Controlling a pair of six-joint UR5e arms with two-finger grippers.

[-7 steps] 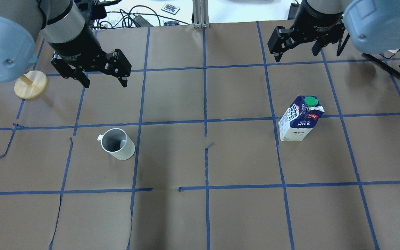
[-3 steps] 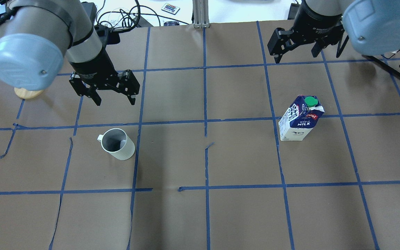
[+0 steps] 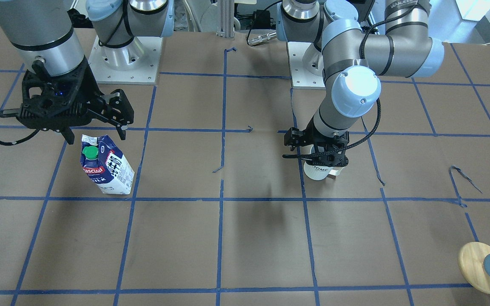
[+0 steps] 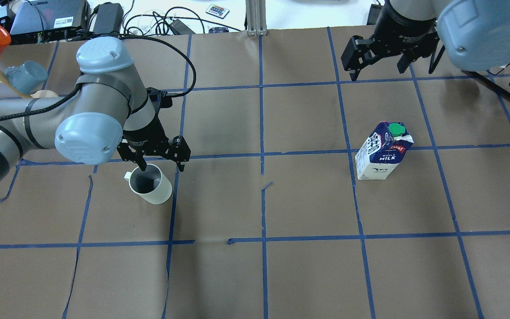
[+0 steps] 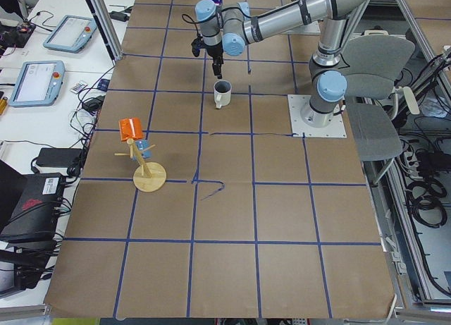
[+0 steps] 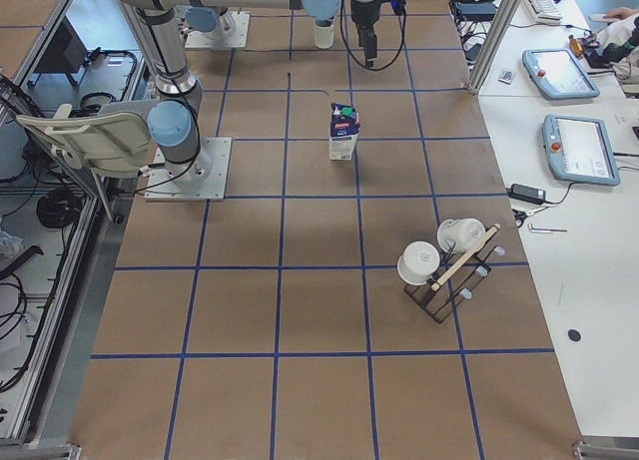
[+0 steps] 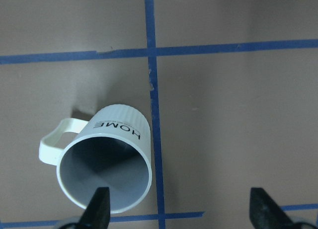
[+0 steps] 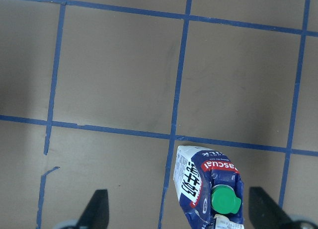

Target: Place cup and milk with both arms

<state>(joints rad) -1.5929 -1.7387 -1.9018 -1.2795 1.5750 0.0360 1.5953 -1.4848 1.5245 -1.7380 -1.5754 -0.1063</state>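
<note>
Overhead exterior: brings left pincer down, spread still above cup, ready to pinch; leaves right pincer spread, off milk.

Table under brown paper, blue tape grid. Grey chair at table edge. White bench alongside: tablets, cables. Wooden mug stand and black wire rack on table.
</note>
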